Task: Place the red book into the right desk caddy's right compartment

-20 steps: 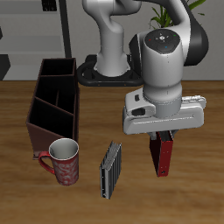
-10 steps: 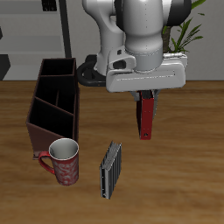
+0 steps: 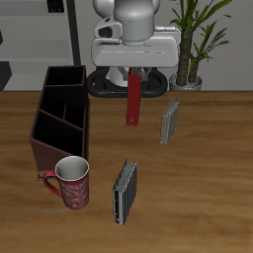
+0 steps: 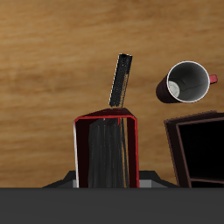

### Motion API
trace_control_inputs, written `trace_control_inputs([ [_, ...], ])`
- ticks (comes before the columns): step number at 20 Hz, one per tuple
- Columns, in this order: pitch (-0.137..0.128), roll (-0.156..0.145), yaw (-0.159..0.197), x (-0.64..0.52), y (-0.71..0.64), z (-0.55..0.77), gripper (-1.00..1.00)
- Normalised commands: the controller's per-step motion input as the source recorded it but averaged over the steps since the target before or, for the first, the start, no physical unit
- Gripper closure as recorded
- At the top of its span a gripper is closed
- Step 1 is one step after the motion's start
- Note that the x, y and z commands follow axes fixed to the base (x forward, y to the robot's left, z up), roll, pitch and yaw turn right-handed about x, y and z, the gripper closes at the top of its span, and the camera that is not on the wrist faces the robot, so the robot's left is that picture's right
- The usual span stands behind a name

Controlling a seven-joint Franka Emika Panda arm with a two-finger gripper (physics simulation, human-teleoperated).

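Note:
My gripper is shut on the top of the red book and holds it upright in the air above the table's middle, farther back than the mug. The wrist view shows the red book end-on between the jaws. The right desk caddy is a long dark maroon box standing apart from the book, beside the mug. Its right compartment is the small squarish cell at the far end, open and empty. One corner of the caddy shows in the wrist view.
A red-and-white mug stands by the caddy's near end and shows in the wrist view. A black-and-grey striped book stands near the front edge. A pale grey book stands beside the held book. A potted plant is at the back.
The arm has carried the red book up and back, away from the front edge and toward the caddy's side. The pale grey book, hidden before, now shows.

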Motion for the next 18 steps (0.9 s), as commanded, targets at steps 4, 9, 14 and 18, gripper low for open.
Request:
trace_control_inputs([
  [4,-0.041,-0.058,-0.032,-0.54,-0.64,0.32,1.0],
  [9,-0.051,-0.026,0.031,-0.54,-0.46,0.2,1.0],
  [14,-0.03,-0.031,0.013,-0.46,-0.38,0.05,1.0],
  [18,-0.025,-0.016,0.039,-0.38,-0.22,0.02,1.0],
])
